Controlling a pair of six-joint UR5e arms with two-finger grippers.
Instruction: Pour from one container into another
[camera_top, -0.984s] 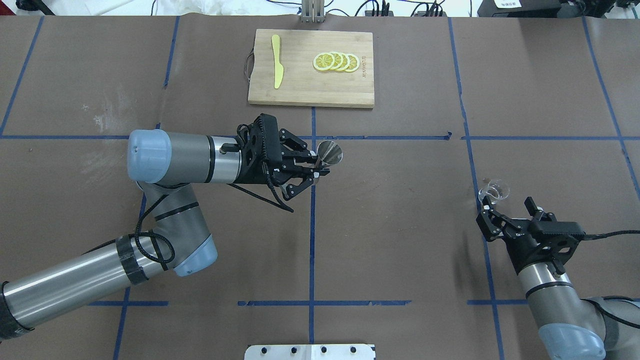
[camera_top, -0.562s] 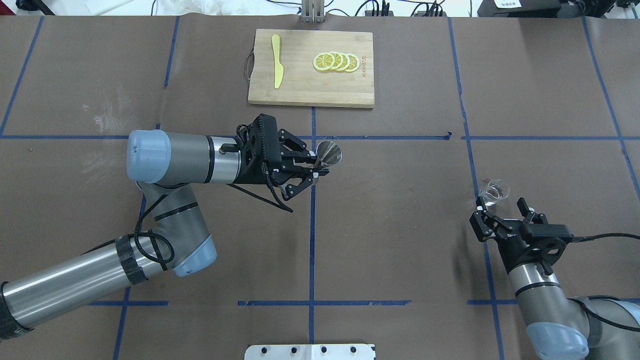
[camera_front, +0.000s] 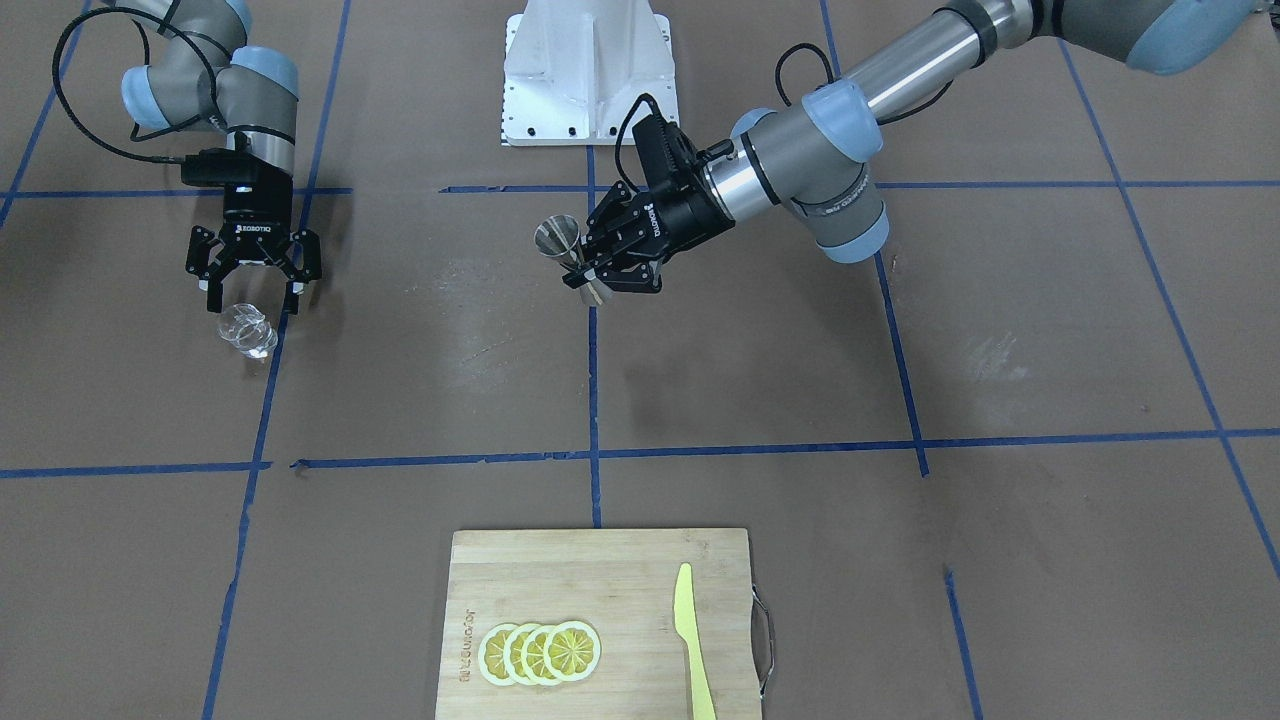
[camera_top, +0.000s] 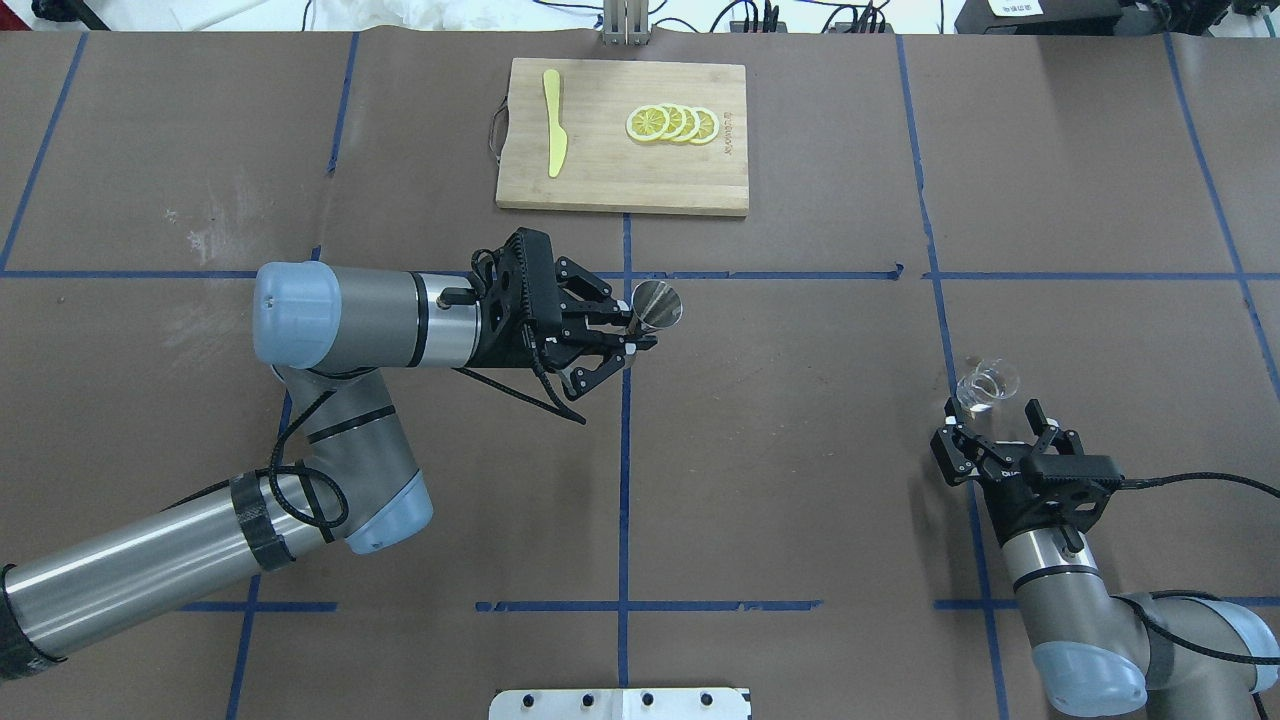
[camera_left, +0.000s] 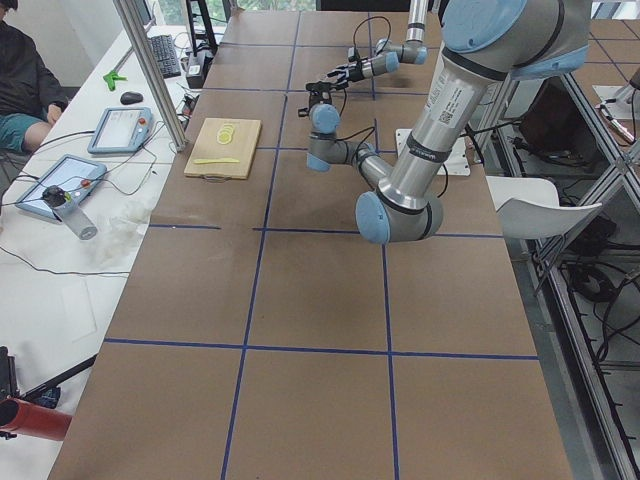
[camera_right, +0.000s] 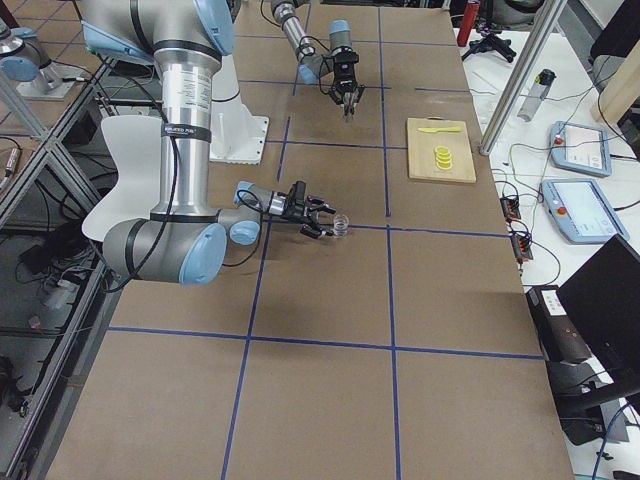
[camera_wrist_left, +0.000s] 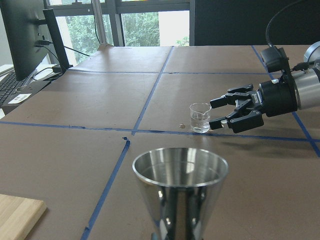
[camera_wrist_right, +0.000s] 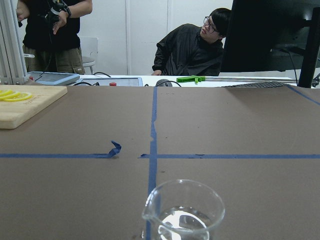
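Observation:
My left gripper (camera_top: 630, 338) is shut on a steel jigger (camera_top: 659, 304), held tilted above the table's middle. In the front-facing view the jigger (camera_front: 560, 240) sits in the left gripper (camera_front: 592, 272). It fills the foreground of the left wrist view as a shiny cone (camera_wrist_left: 180, 182). A small clear glass beaker (camera_top: 988, 383) stands on the table at the right. My right gripper (camera_top: 990, 418) is open just behind it, not touching. The front-facing view shows the beaker at the tips of the right gripper's open fingers. The beaker (camera_wrist_right: 182, 212) is low in the right wrist view.
A wooden cutting board (camera_top: 600, 180) at the far edge carries lemon slices (camera_top: 672, 123) and a yellow knife (camera_top: 553, 122). A white mounting plate (camera_top: 620, 703) sits at the near edge. Two people (camera_wrist_right: 192, 47) are beyond the table's far side.
The right gripper has come down by the beaker, staying open. The left arm and jigger have barely moved.

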